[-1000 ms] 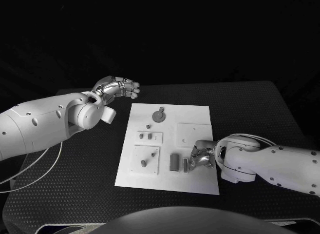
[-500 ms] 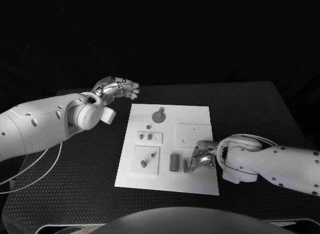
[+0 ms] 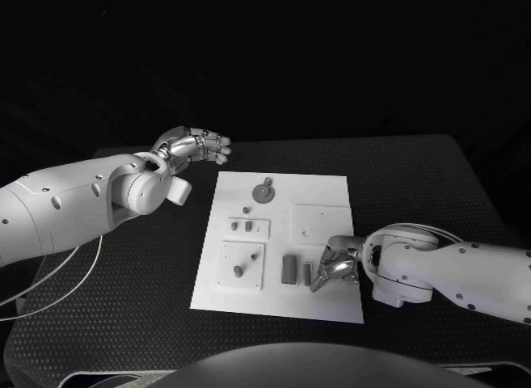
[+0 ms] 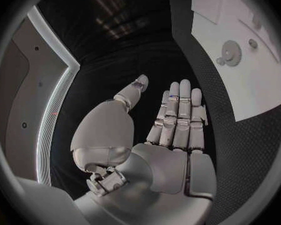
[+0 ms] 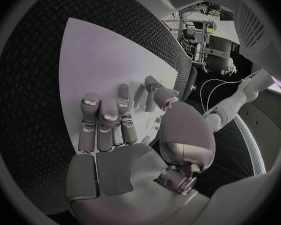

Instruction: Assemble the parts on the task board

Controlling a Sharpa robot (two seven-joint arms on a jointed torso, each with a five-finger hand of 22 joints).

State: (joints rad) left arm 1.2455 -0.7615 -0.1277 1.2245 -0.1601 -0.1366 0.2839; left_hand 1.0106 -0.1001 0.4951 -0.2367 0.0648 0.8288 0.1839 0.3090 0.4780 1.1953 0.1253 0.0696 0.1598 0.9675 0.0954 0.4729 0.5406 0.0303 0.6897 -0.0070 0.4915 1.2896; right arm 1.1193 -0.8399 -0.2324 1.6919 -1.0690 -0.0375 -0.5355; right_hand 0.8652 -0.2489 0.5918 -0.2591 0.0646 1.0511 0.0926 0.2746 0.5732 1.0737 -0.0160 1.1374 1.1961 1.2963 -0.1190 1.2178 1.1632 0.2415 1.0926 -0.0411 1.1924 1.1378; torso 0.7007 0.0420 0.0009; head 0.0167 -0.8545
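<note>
The white task board (image 3: 318,190) lies in the middle of the table. A round grey part (image 3: 262,192) sits near its far edge, with small parts (image 3: 248,225) below it and two upright grey bars (image 3: 289,270) near its front edge. My right hand (image 3: 335,264) hovers over the board's near right corner, just right of the bars, fingers curled over the white board (image 5: 97,60) and holding nothing. Beyond the board's far left corner my left hand (image 3: 193,147) hangs above the black table. It is empty, with fingers straight and thumb apart (image 4: 172,125); the board (image 4: 253,85) and the round part (image 4: 231,53) lie beside it.
A square raised plate (image 3: 322,221) sits on the board's right half and another (image 3: 243,264) holds small parts at the near left. Black textured table (image 3: 137,275) surrounds the board. My left forearm (image 3: 67,210) crosses the table's left side.
My right hand has moved only slightly. The left hand and the parts have stayed where they were.
</note>
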